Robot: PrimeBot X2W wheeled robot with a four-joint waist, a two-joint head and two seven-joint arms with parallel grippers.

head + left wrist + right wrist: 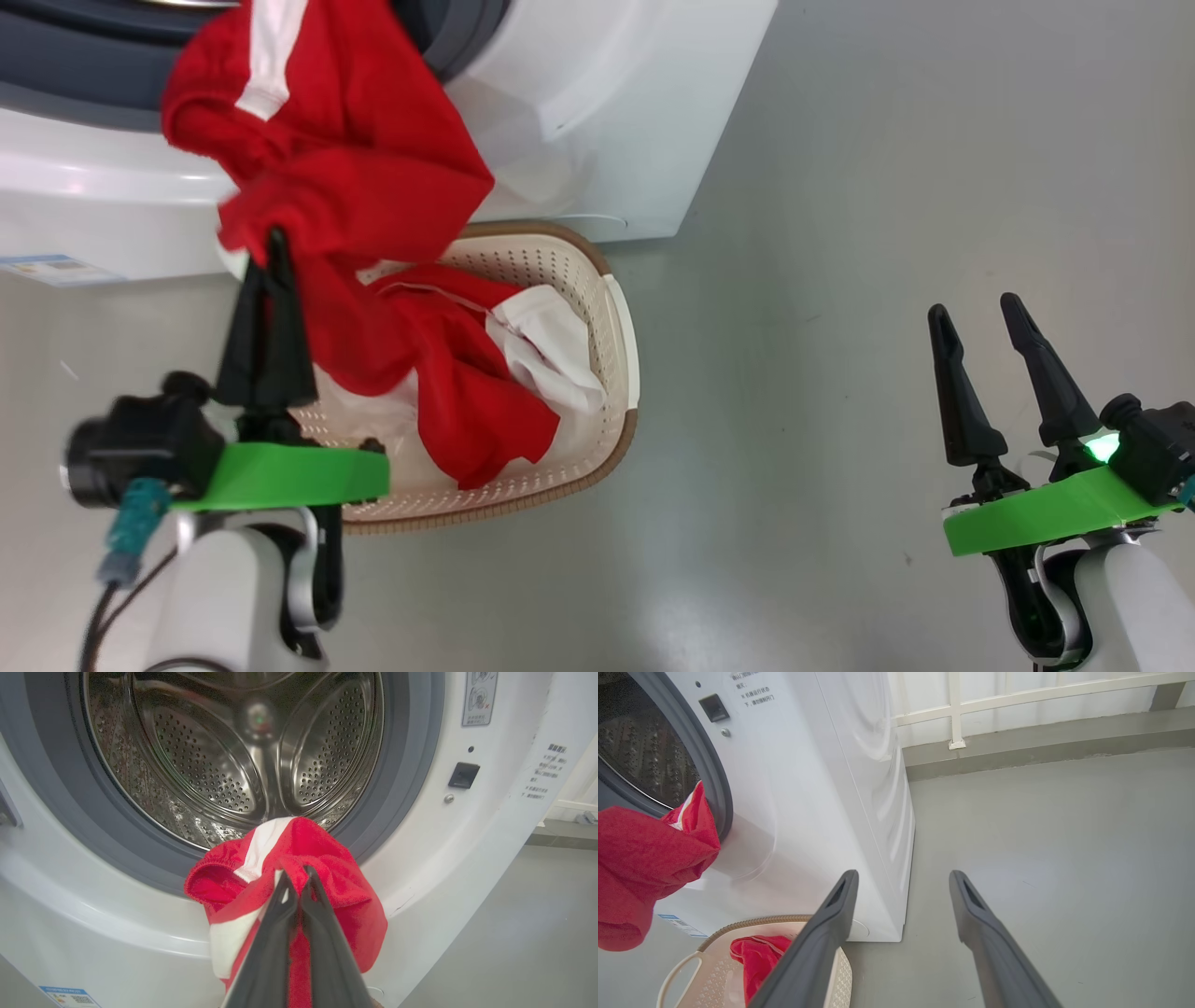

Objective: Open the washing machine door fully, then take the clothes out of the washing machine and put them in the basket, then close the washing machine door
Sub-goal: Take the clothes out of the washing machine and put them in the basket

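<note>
My left gripper (275,241) is shut on a red garment with a white stripe (317,131), holding it in the air in front of the washing machine (597,103) and above the basket (620,317). In the left wrist view the same garment (299,858) hangs off my closed fingertips before the steel drum (224,751), which looks bare inside its grey gasket (402,779). More red and white clothes (467,373) lie in the basket. My right gripper (980,313) stands open over the floor to the right, holding nothing. The door is out of view.
Grey floor (840,420) spreads to the right of the machine and basket. A white railing and low kerb (1017,732) run behind the machine. A blue label (56,269) sits low on the machine's front.
</note>
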